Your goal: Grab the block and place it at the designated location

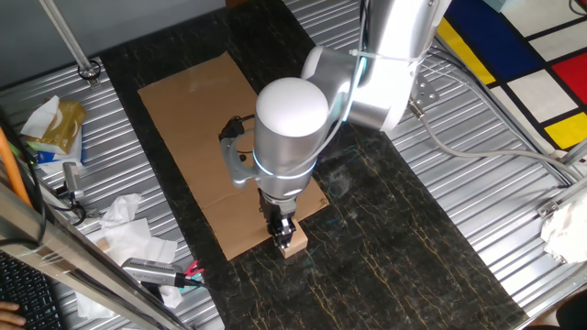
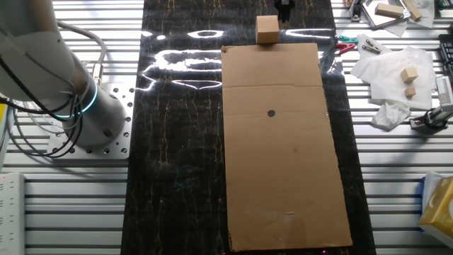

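Fixed view from the arm's side: cardboard sheet (image 1: 206,147) on the left, gripper (image 1: 282,229) at its near edge, above and just to one side of the block (image 1: 293,241); can't tell jaw opening or grip. You're at pickup; next, line up over the block and lower to grasp it, then carry to the black dot (image 2: 271,113).
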